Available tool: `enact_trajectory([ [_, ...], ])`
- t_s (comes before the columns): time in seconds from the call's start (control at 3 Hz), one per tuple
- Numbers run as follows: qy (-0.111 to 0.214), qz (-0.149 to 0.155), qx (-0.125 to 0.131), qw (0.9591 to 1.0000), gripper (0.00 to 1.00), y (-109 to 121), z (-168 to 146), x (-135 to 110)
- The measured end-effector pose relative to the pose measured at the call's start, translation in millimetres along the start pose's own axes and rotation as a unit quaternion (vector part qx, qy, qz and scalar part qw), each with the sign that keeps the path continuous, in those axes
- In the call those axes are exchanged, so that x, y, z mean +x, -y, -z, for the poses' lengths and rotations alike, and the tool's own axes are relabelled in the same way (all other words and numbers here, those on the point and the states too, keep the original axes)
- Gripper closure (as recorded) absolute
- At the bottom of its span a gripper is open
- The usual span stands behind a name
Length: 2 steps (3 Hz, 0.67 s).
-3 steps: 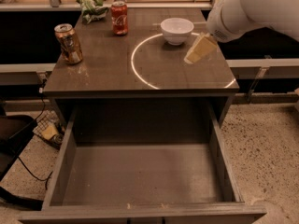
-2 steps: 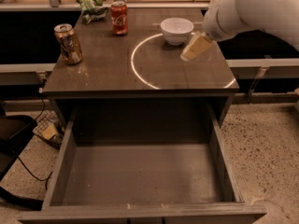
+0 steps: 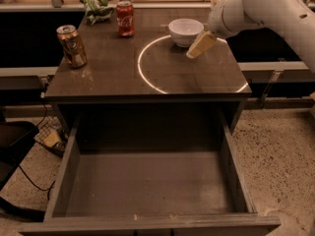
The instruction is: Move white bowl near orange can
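The white bowl (image 3: 185,31) sits back-centre on the surface (image 3: 113,77), well apart from the orange can (image 3: 72,45) at left edge, w/ gripper (image 3: 201,44) just right of bowl, fully open.

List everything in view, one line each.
white bowl: one, white, back of tabletop, right of centre.
orange can: one, golden-orange, tabletop's left edge.
red cola can: one, red, back, left of the white bowl.
crumpled bag: one, green, back left corner.
light ring: one, white, mid-tabletop.
table: one, dark brown, centre.
drawer: one, grey, pulled open below the tabletop.
arm: one, white, upper right.
gripper: one, cream, just right of the white bowl.
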State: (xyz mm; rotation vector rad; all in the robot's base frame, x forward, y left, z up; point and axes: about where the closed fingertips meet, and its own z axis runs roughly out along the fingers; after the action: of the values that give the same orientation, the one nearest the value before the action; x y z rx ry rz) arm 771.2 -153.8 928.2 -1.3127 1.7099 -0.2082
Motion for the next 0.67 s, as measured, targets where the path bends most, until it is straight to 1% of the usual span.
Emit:
enact_trajectory([
  [0.33, -0.003, 0.027, -0.02, 0.9994, 0.0, 12.7, -29.5, 3.4],
  [0.67, -0.012, 0.05, -0.038, 0.998, 0.0, 19.5, -51.9, 5.5],
])
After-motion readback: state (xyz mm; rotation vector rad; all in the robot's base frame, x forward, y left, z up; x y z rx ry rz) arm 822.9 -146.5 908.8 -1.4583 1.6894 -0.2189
